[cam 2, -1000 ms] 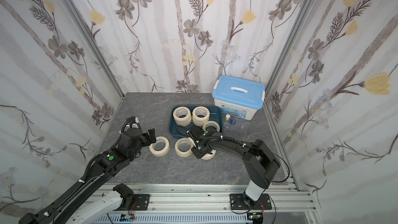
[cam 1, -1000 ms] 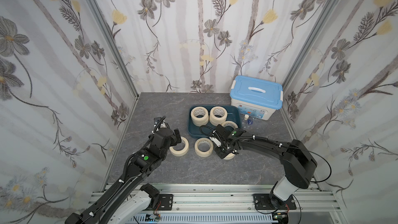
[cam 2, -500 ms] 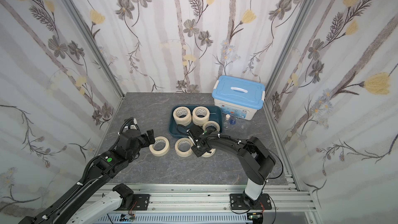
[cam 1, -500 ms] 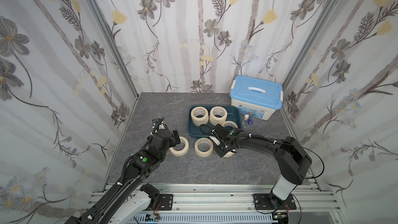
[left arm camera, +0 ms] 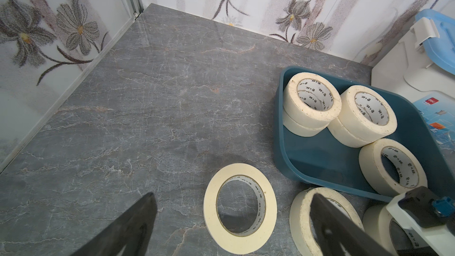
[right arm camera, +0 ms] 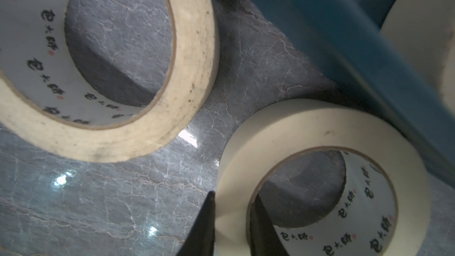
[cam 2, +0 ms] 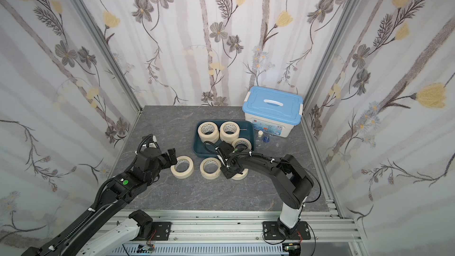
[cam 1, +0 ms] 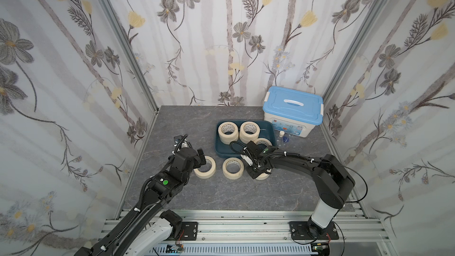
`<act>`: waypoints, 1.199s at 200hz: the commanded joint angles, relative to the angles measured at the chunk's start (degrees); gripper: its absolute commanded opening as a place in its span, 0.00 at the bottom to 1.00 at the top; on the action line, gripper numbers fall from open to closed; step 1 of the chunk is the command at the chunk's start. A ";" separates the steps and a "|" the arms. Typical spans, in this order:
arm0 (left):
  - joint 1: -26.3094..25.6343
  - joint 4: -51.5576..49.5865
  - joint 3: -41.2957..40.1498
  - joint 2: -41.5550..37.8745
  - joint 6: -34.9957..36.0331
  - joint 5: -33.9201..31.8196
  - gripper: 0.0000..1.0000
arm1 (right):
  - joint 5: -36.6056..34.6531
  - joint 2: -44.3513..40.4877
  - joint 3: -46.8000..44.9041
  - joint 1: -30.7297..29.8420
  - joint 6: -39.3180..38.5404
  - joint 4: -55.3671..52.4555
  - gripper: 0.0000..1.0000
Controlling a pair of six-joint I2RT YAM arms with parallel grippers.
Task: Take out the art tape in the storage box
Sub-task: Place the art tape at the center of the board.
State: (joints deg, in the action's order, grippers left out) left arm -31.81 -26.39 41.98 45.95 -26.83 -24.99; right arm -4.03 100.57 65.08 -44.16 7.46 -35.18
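Top views both lay it out: on the grey counter (cam 1: 187, 124) the teal storage box (cam 1: 222, 147) sits toward the back, just beside a white bin (cam 1: 293, 104). Five rolls of art tape (cam 1: 229, 137) lie in it, two stacks of two and a single roll (left arm camera: 369, 165), all flat with holes upward. Three more lie on the counter in front. The right fingers (right arm camera: 257, 220) are closed on the wall of the third roll (right arm camera: 320, 129), one inside its hole and one outside. The left fingers (left arm camera: 138, 220) are spread wide and empty near the leftmost roll (left arm camera: 210, 208). I'd say the box lies just beyond the right fingers, and that arm is nearer to it. From above, that arm hides most of the third roll and part of the single roll.
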 commanded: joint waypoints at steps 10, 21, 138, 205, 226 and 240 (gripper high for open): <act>0.00 0.32 -0.01 0.17 -0.50 -0.58 1.00 | -0.71 -0.66 -0.35 0.29 -0.26 2.93 0.31; 0.02 0.29 0.11 0.24 -0.44 -0.58 1.00 | -0.76 -0.96 -0.47 0.26 -0.30 2.95 0.32; 0.11 1.86 1.02 2.87 -0.75 1.50 1.00 | 2.99 -10.35 -0.24 1.41 1.13 0.74 0.43; 0.09 3.48 2.91 6.00 0.47 5.06 1.00 | 1.08 -11.50 5.92 4.59 0.80 -1.29 0.48; 0.08 3.39 3.17 6.69 0.25 6.16 1.00 | -0.16 -9.44 8.31 5.83 0.67 -1.48 0.53; 0.11 2.77 3.69 7.23 -0.17 6.74 1.00 | -0.19 -7.24 9.97 6.75 0.56 -1.48 0.56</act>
State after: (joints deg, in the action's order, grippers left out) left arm -31.77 -24.21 44.71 52.58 -26.79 -19.59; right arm -2.79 90.63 72.82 -38.54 7.92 -35.99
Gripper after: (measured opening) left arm 0.997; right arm 0.542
